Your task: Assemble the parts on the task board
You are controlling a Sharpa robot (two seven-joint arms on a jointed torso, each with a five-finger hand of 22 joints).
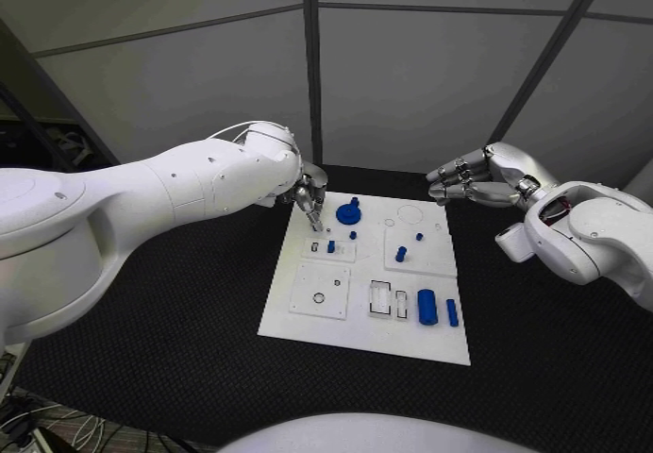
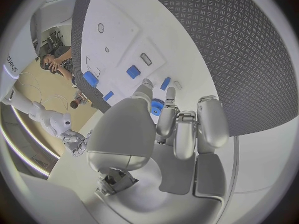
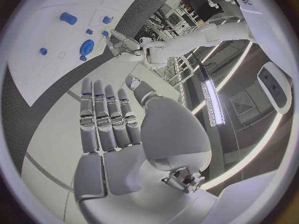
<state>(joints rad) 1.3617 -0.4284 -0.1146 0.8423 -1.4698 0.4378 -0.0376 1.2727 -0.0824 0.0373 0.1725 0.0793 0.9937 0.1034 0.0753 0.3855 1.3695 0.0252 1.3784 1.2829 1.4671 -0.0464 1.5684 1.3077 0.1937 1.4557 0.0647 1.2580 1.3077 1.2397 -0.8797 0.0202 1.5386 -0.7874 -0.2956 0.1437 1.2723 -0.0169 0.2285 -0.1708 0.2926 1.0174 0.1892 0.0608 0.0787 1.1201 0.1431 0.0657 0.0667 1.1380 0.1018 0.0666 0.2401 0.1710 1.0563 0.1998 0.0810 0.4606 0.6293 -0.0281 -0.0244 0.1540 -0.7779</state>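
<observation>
Reaching over the board's (image 1: 365, 326) far left corner in the head view, the left hand (image 1: 309, 195) points its fingers down just beside the blue gear (image 1: 350, 210) and a small peg (image 1: 331, 246). Whether anything is pinched there cannot be told from this view. The right hand (image 1: 477, 179) hangs above the desk (image 1: 150, 283) off the board's far right corner, fingers nearly straight, holding nothing. Other parts lie on the board: a cylinder (image 1: 427, 307) and a bar (image 1: 452, 312) near the front right, a peg (image 1: 402, 253) mid-board.

The left wrist view adds what the head view hides: the fingertips (image 2: 176, 124) are beside a small blue part, off to the side of the gear (image 2: 156, 107), with nothing visibly between them, and the thumb and index tips are in plain view. The step looks like an approach to the gear or the peg beside it; doing it well would mean coming down straight, closing only once the tips straddle the part, and not nudging its neighbours.

The right wrist view shows the right hand's fingers (image 3: 106, 117) laid out straight and apart, plainly empty, and the left hand (image 3: 124, 45) beyond, low by the gear (image 3: 86, 47).
</observation>
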